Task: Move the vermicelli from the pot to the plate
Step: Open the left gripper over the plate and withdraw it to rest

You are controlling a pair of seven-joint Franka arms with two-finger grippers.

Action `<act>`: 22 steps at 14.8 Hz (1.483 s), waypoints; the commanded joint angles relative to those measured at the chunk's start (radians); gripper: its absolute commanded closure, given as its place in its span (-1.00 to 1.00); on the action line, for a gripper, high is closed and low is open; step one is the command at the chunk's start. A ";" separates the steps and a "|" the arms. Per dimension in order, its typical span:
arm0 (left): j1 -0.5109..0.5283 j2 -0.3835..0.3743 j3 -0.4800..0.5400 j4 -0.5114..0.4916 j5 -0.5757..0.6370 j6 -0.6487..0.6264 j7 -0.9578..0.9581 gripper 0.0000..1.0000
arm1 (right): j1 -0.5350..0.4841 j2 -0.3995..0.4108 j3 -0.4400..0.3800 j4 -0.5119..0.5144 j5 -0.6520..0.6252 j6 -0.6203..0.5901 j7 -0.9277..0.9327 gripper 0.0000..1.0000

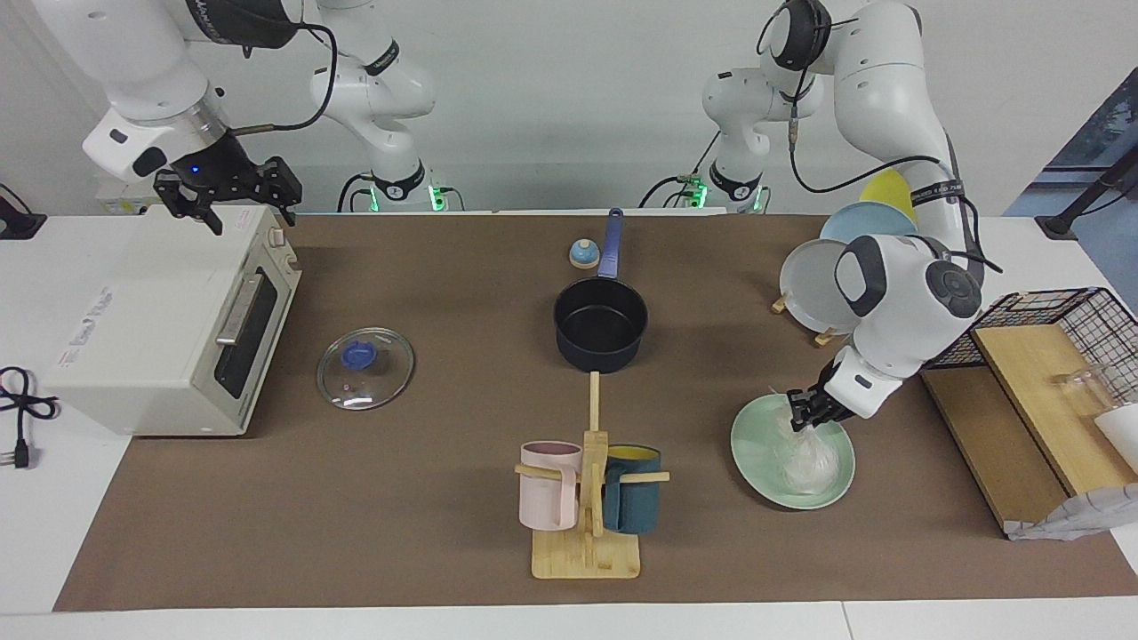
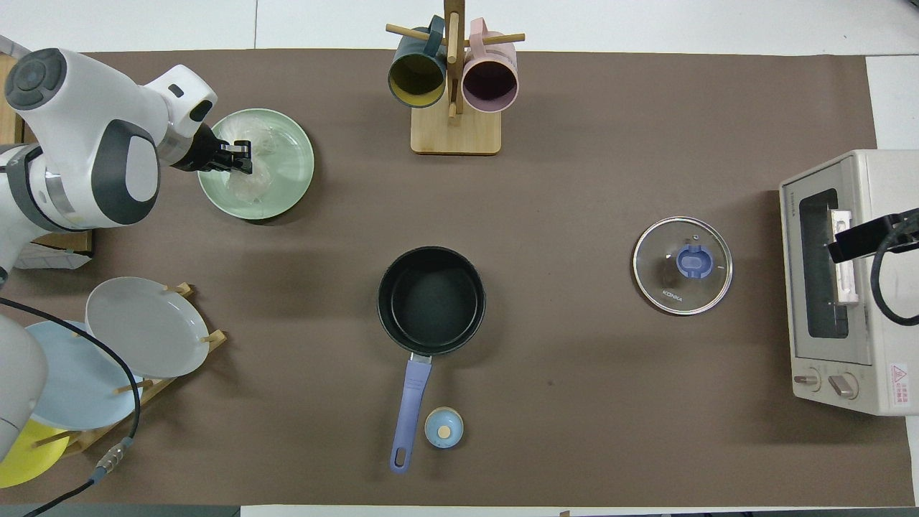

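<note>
A whitish vermicelli (image 1: 807, 458) (image 2: 253, 176) clump hangs from my left gripper (image 1: 803, 413) (image 2: 244, 156), which is shut on its top strands. Its lower part rests on the mint-green plate (image 1: 751, 444) (image 2: 291, 183), at the left arm's end of the table. The dark navy pot (image 1: 600, 324) (image 2: 431, 300) stands mid-table with nothing visible inside, its blue handle pointing toward the robots. My right gripper (image 1: 238, 206) (image 2: 858, 240) waits open over the toaster oven, holding nothing.
A glass lid (image 1: 365, 367) (image 2: 682, 266) lies between pot and toaster oven (image 1: 169, 320) (image 2: 847, 280). A mug rack (image 1: 587, 498) (image 2: 454, 129) stands beside the plate. A rack of plates (image 1: 813, 284) (image 2: 143, 327) and a wire basket (image 1: 1040, 329) flank the left arm.
</note>
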 commanded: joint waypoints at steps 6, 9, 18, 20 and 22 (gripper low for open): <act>-0.020 -0.103 0.004 -0.020 0.064 -0.062 0.010 -1.00 | 0.047 0.029 -0.027 0.029 0.009 -0.055 0.044 -1.00; -0.007 -0.212 0.013 -0.016 0.063 -0.169 -0.001 -1.00 | 0.049 0.063 -0.037 0.089 0.015 -0.096 0.044 -1.00; -0.004 -0.501 0.064 0.014 0.079 -0.589 -0.052 -1.00 | 0.050 0.089 -0.028 0.135 0.013 -0.138 0.042 -1.00; -0.004 -0.531 0.061 0.009 0.098 -0.665 -0.088 -1.00 | 0.050 0.088 -0.034 0.133 0.015 -0.133 0.044 -1.00; -0.007 -0.550 0.061 -0.026 0.099 -0.683 -0.096 -1.00 | 0.052 0.086 -0.036 0.133 0.015 -0.130 0.044 -1.00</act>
